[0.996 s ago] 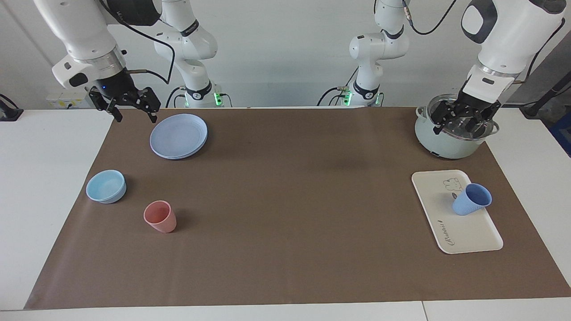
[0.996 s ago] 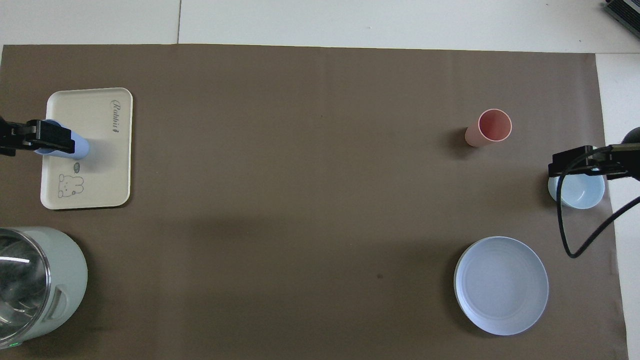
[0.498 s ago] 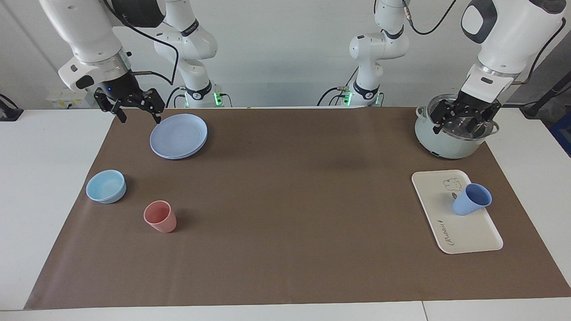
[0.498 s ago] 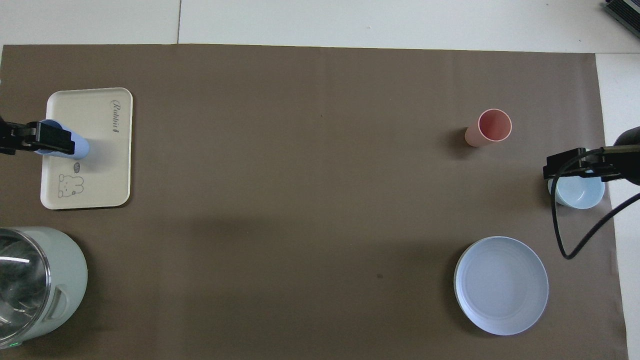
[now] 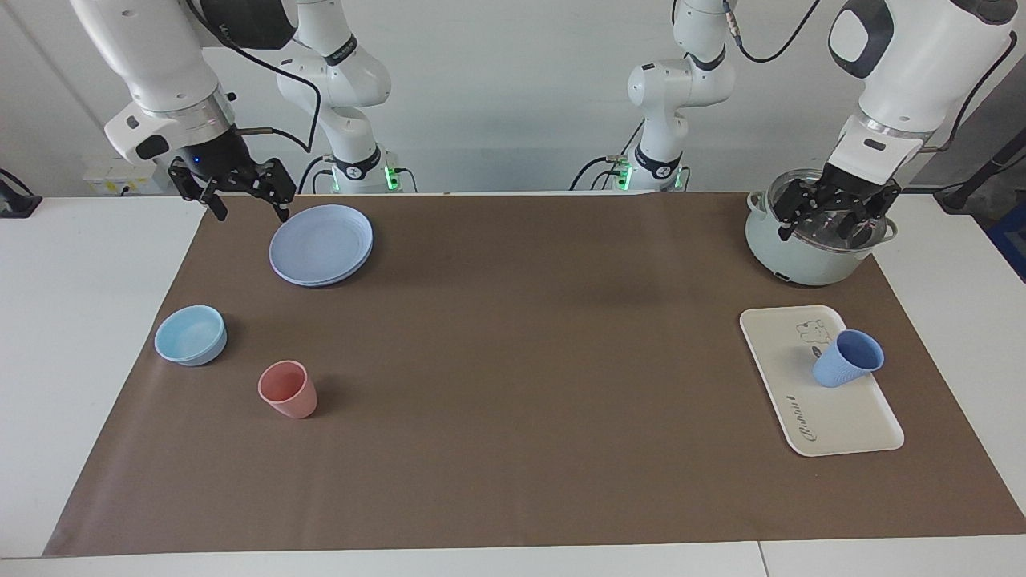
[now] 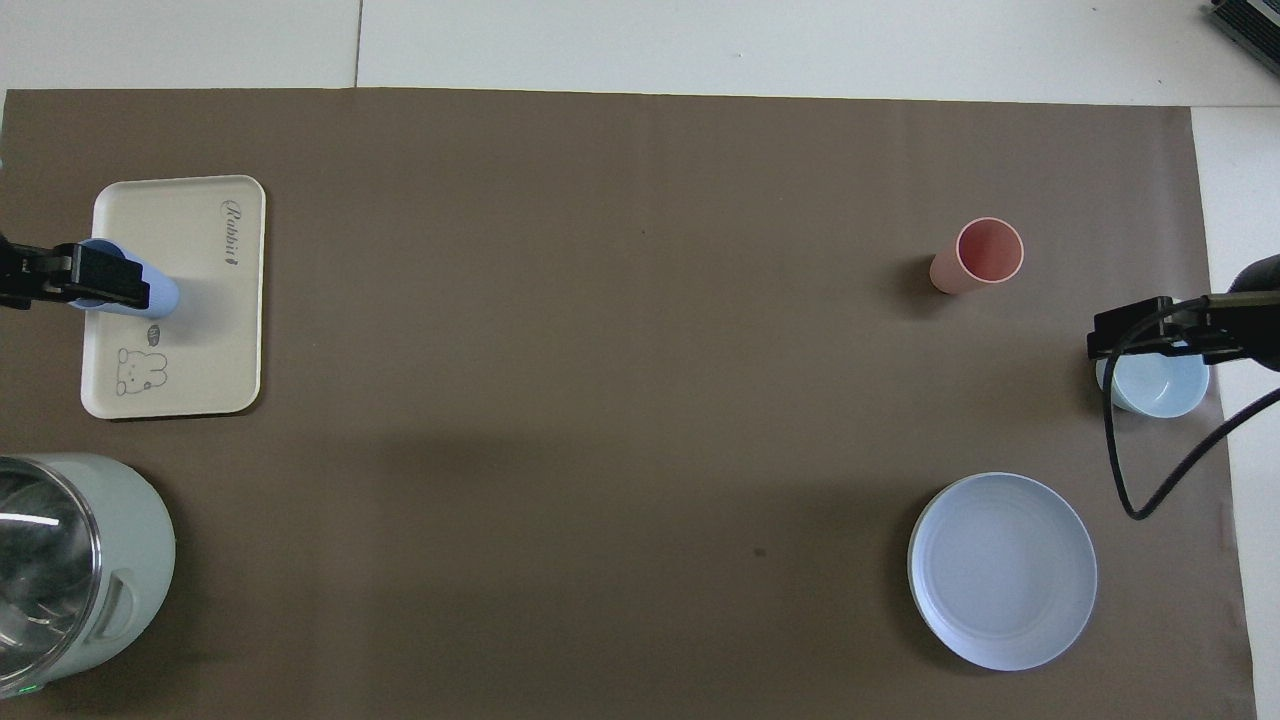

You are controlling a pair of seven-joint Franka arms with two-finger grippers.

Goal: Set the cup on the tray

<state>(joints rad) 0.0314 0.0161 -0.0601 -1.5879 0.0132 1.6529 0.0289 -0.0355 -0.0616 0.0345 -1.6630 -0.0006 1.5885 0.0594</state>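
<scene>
The periwinkle-blue cup (image 5: 848,358) stands mouth up on the cream tray (image 5: 834,421), close to the tray's long edge at the left arm's end of the table. Nothing touches the cup. My left gripper (image 5: 830,226) hangs open and empty high above the table near the tray, well clear of the cup. In the overhead view one of its fingers (image 6: 100,278) covers part of the cup (image 6: 155,296) on the tray (image 6: 190,370). My right gripper (image 5: 247,210) hangs open and empty above the mat between the blue plate (image 5: 321,243), the bowl and the pink cup; in the overhead view the right gripper (image 6: 1160,335) overlaps the bowl.
At the right arm's end of the table are a round blue plate (image 6: 1002,570), a light-blue bowl (image 5: 191,334) (image 6: 1155,385) and a pink cup (image 5: 287,389) (image 6: 978,257). The glass-lidded pot (image 6: 125,560) sits beside the tray, nearer to the robots. A brown mat (image 5: 513,361) covers the table.
My right gripper has shifted slightly toward the plate, then held still. The left gripper edged up very slightly. Cup and tray have not moved.
</scene>
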